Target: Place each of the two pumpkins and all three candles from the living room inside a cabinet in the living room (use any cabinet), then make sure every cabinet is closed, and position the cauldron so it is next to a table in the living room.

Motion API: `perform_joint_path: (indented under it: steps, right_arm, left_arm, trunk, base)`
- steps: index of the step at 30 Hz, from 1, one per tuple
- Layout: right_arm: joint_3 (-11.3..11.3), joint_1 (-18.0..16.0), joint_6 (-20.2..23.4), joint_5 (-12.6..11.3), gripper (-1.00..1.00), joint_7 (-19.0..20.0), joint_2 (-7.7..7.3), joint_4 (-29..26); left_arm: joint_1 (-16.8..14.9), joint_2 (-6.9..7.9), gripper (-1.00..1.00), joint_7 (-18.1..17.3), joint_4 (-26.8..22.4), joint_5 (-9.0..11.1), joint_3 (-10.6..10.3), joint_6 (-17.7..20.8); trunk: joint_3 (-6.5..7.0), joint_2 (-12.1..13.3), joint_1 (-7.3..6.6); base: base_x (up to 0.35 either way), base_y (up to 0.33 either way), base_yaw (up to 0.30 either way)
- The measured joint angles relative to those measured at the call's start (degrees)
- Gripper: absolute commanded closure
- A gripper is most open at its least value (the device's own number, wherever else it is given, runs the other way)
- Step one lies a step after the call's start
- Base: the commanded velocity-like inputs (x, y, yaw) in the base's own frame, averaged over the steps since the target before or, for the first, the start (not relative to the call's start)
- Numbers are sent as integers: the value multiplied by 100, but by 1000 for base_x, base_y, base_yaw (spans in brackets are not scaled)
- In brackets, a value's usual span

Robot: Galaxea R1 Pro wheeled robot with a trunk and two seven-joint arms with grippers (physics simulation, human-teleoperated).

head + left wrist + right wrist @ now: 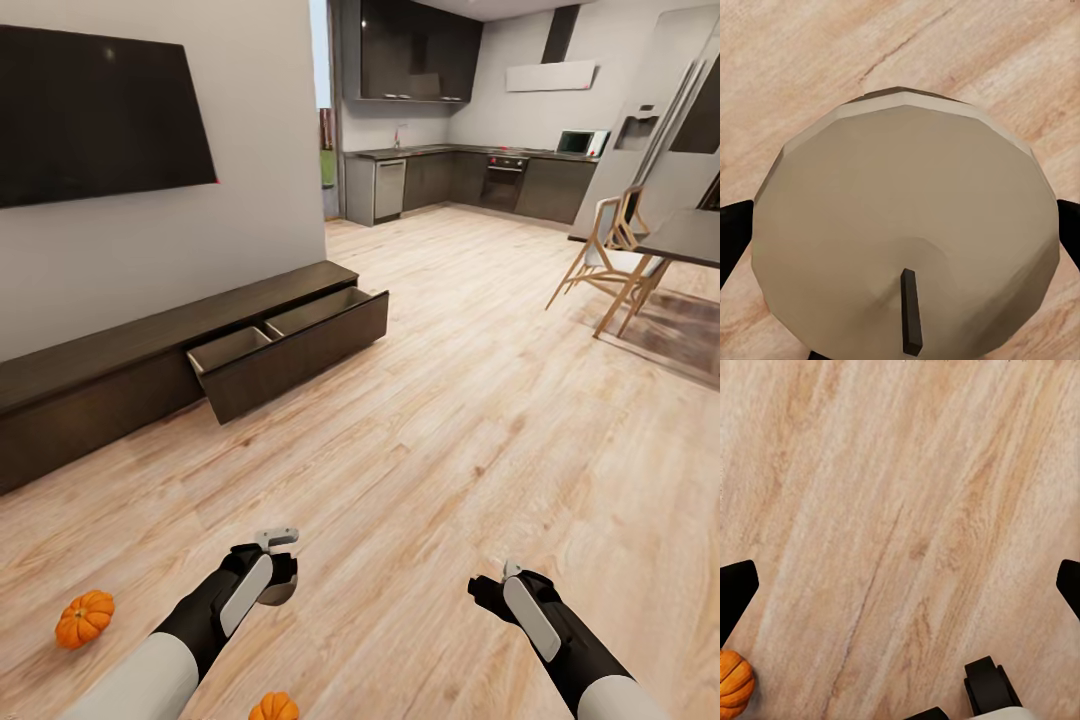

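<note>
My left gripper (276, 578) hangs low over the wood floor, shut on a cream-beige candle (907, 187) with a dark wick; its fingertips (733, 232) press against the candle's sides. My right gripper (492, 587) is open over bare planks, nothing between its fingers (735, 594). One orange pumpkin (84, 618) lies on the floor left of my left arm. A second pumpkin (274, 708) lies between my arms, at the frame's lower edge, and one pumpkin (733, 684) shows in the right wrist view. The dark-brown cabinet (90, 375) runs along the left wall with one drawer (295, 345) pulled open and looking empty.
A black TV (100, 110) hangs above the cabinet. At the right stand a wooden chair (610, 260) and a dark dining table (690, 235). A kitchen (470, 170) lies at the far end. Wide plank floor separates me from the drawer.
</note>
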Motion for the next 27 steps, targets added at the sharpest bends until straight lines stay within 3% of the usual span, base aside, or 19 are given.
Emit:
perform_joint_path:
  steps: [14,27]
  right_arm:
    - [-9,0,1,-16,-100,0,0,-1]
    - [-10,1,8,-35,-100,-1,0,7]
  left_arm:
    - [-1,0,100,0,2,-30,-8,-2]
    - [-1,0,100,0,2,-51,-11,1]
  trunk:
    - [0,0,-1]
    - [0,0,1]
  base:
    - [72,-67,41]
    - [6,-52,-103]
